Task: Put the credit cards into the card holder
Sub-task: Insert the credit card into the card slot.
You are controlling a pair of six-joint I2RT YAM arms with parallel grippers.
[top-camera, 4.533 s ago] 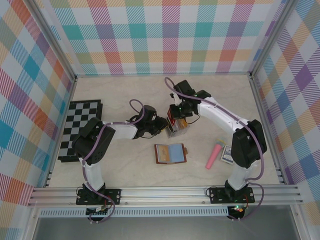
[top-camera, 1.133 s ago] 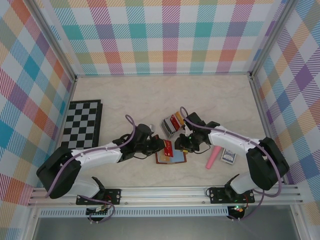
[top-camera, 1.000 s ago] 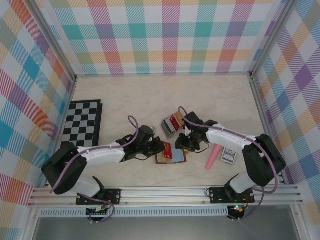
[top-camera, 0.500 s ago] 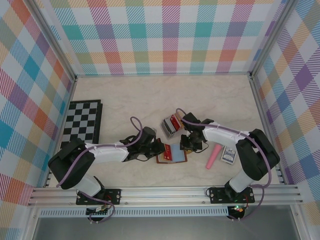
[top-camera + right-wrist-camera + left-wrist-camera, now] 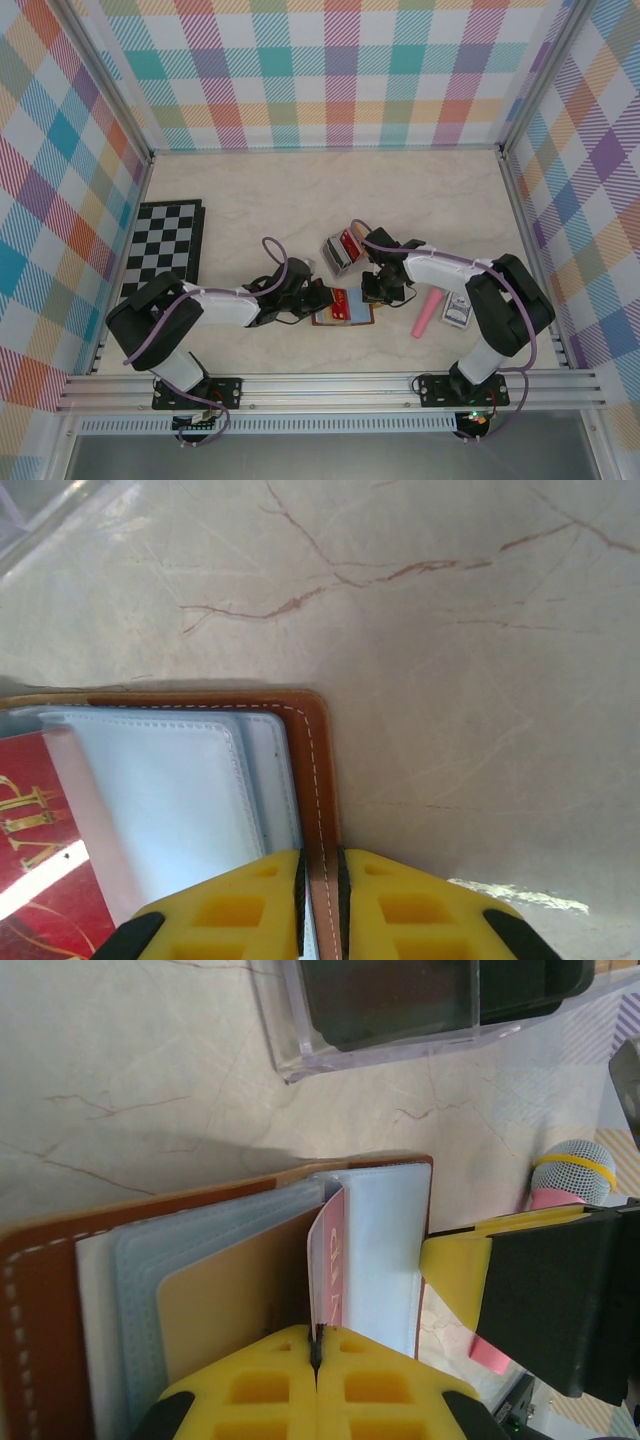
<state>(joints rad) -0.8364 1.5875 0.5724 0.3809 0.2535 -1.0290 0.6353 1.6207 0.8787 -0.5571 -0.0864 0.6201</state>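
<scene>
- Near the middle of the table (image 5: 300,190), a touch toward 6 o'clock, the card holder (image 5: 347,307) lies open, pale blue sleeves up and brown cover underneath.
- At its 9 o'clock side, the left gripper (image 5: 321,297) has its jaws pressed together on a red credit card (image 5: 331,1260). The card is held on edge with its leading end among the holder's sleeves — whether it sits inside a pocket or merely between two leaves, I cannot tell.
- At the 3 o'clock side, the right gripper (image 5: 320,868) pinches the rim of the brown cover between its yellow fingertips (image 5: 250,895), pinning the holder to the table.
- Other credit cards (image 5: 350,242) stand in a clear rack (image 5: 334,256) just at 12 o'clock of the holder. A pink microphone (image 5: 430,312) lies apart at 3 o'clock.
- Step in hand, as I judge it: feeding one card into a slot while the other arm steadies the holder.
- The next move calls for a straight push along the card's own plane toward 3 o'clock, shallow enough that the soft sleeve does not buckle — and release only once the card is seated.
</scene>
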